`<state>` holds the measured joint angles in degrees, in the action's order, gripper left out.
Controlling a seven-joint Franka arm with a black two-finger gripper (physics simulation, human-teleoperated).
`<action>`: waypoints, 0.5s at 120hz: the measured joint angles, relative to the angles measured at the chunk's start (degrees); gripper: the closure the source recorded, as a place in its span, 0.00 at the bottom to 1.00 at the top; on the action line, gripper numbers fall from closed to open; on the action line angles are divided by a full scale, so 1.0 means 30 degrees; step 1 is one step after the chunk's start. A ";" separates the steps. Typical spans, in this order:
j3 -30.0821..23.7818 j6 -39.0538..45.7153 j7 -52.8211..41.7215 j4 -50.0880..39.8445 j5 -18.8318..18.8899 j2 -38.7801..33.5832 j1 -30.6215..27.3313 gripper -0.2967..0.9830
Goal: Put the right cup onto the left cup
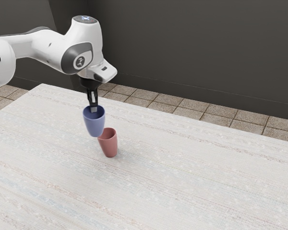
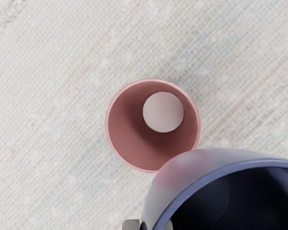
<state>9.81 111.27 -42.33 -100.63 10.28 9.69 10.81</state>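
My gripper points down with its fingers closed on the rim of the blue cup, which hangs upright above the table. In the wrist view the blue cup is large at the lower edge, and the gripper pinches its wall from both sides. The red cup stands upright on the table, lower than the blue one. Seen from above, the red cup has its mouth facing up, with a pale round bottom inside; the blue cup's side overlaps the edge of its rim in that picture.
A pale, woven-patterned table lies beneath both cups. Its far edge runs across the exterior view, with floor tiles and a dark wall beyond.
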 joint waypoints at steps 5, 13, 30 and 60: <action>0.0002 -0.0036 -0.0051 0.0200 0.0063 0.0214 0.0096 0.85; -0.0010 -0.0078 -0.0127 0.0606 0.0357 0.0545 0.0197 0.85; 0.0046 -0.0126 -0.0338 0.1465 0.0696 0.1345 0.0160 0.85; 0.0235 -0.0044 -0.0804 0.2384 0.0807 0.2603 0.0241 0.85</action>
<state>10.52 111.14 -44.74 -93.48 12.71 17.50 11.53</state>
